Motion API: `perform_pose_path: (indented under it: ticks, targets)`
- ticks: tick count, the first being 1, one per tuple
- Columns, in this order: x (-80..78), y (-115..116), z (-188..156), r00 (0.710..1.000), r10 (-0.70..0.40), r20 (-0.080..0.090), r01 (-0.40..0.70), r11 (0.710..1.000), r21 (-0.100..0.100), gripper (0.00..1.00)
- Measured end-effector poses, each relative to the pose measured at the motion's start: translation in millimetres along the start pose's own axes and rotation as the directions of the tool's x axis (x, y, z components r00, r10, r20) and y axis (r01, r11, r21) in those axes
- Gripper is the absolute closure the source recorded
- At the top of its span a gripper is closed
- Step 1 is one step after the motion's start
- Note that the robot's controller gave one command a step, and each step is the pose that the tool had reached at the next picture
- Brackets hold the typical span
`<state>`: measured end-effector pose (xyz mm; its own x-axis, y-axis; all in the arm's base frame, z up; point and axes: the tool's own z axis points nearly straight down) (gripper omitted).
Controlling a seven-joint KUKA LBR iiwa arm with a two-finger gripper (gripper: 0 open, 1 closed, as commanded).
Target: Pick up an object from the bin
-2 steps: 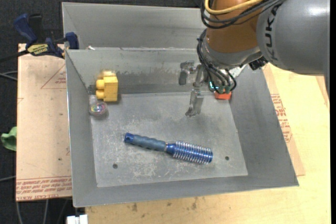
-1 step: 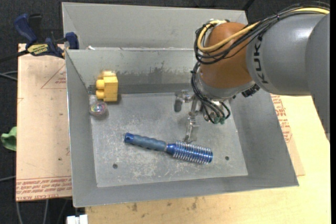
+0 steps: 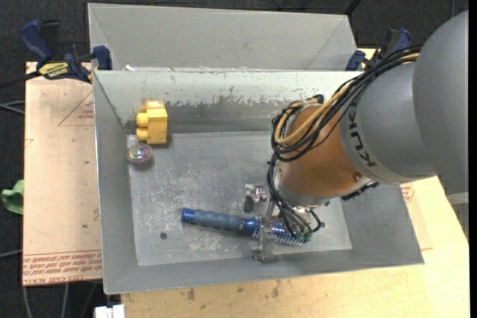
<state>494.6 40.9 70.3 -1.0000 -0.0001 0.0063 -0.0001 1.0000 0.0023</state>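
A blue brush-like tool with a long handle lies along the front of the bin, its bristled end pointing right. My gripper is down over the handle's right part. One metal fingertip stands behind the handle and the other sits in front of it, near the bin's front wall. The gap between them is much wider than the handle, so the gripper is open and straddles the tool.
A yellow block rests against the back left corner of the bin floor. A small clear round thing lies just in front of it. The arm with its orange cover and cables hangs over the bin's right half.
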Motion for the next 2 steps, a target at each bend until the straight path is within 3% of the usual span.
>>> perform_pose_path:
  ticks: [1, 2]
  targets:
    - [-2.2, -0.9, -1.2, 1.0, 0.002, 0.004, -0.002, 1.0, 0.001, 1.0]
    - [-6.7, -5.3, -176.4, 0.999, 0.027, 0.016, -0.027, 1.0, 0.0, 1.0]
